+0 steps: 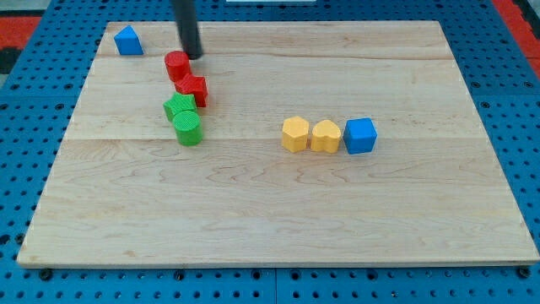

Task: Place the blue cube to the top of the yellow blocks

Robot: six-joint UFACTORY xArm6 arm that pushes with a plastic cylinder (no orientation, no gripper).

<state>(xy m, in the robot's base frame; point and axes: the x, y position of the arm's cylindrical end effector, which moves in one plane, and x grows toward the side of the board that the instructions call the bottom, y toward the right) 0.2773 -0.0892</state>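
The blue cube (360, 135) sits right of centre on the wooden board, touching the right side of a yellow heart-shaped block (326, 136). A yellow hexagonal block (294, 133) stands just left of the heart. The three form a row. My tip (193, 55) is far away at the view's upper left, just right of and above a red cylinder (177, 65). The rod rises out of the top of the view.
A red star-like block (193, 89) lies below the red cylinder. A green star-like block (180, 107) and a green cylinder (189, 127) sit under it. A blue house-shaped block (128, 40) is in the top left corner. The board (278, 219) rests on a blue perforated table.
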